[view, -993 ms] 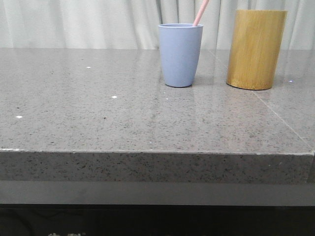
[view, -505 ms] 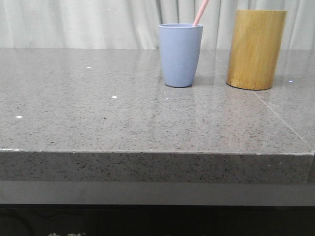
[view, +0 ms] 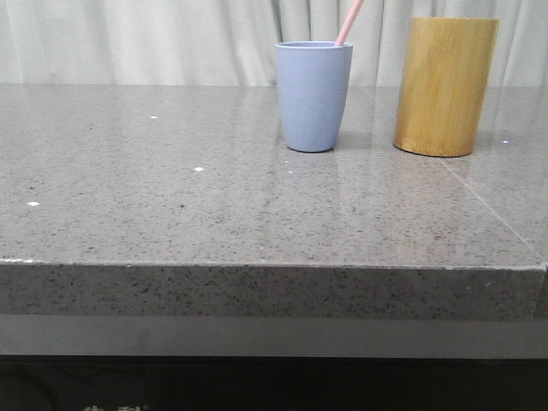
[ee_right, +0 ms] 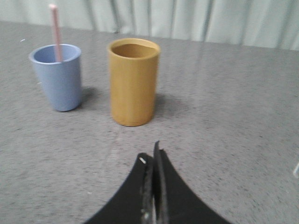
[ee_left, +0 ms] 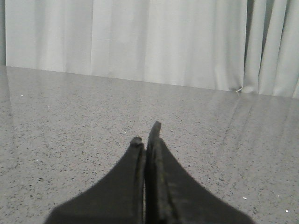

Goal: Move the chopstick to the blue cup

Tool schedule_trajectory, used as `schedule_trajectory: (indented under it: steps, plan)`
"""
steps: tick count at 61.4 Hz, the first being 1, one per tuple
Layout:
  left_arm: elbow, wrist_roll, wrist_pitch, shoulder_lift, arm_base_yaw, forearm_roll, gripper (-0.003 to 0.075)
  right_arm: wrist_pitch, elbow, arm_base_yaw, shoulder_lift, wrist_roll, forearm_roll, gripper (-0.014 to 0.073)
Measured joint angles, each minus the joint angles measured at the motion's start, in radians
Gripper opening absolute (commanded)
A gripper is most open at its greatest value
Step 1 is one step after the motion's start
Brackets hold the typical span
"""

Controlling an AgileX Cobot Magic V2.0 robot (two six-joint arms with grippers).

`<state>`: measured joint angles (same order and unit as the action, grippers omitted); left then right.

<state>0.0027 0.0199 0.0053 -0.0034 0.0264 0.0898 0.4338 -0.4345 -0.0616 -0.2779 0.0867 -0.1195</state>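
Observation:
The light-blue cup [view: 313, 96] stands on the grey stone table, with a pale-pink chopstick [view: 348, 20] leaning out of it. Both also show in the right wrist view, the cup [ee_right: 57, 78] and the chopstick [ee_right: 55, 31]. No gripper shows in the front view. My right gripper [ee_right: 150, 157] is shut and empty, low over the table, well short of the bamboo holder. My left gripper [ee_left: 146, 135] is shut and empty over bare table, with no task object in its view.
A taller yellow-brown bamboo cylinder [view: 444, 86] stands just right of the cup; its inside looks empty in the right wrist view [ee_right: 133, 81]. White curtains hang behind the table. The table's front edge [view: 274, 265] runs across the front view.

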Motion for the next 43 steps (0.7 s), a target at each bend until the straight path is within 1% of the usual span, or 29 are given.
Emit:
schedule_trajectory:
  steps: [11,20,27,43]
  plan:
    - [0.000,0.000,0.002,0.000,0.000,0.000,-0.0019,-0.210,0.283,0.044,0.197,0.000,0.001,-0.0068]
    - [0.000,0.000,0.002,0.000,0.000,0.000,-0.0019,-0.333,0.433,0.045,0.277,0.000,-0.005,-0.0068]
    - [0.000,0.000,0.002,0.000,0.000,0.000,-0.0019,-0.351,0.461,0.046,0.287,0.000,-0.012,-0.0068]
    - [0.000,0.000,0.002,0.000,0.000,0.000,-0.0019,-0.361,0.461,0.046,0.287,0.000,-0.014,-0.0068]
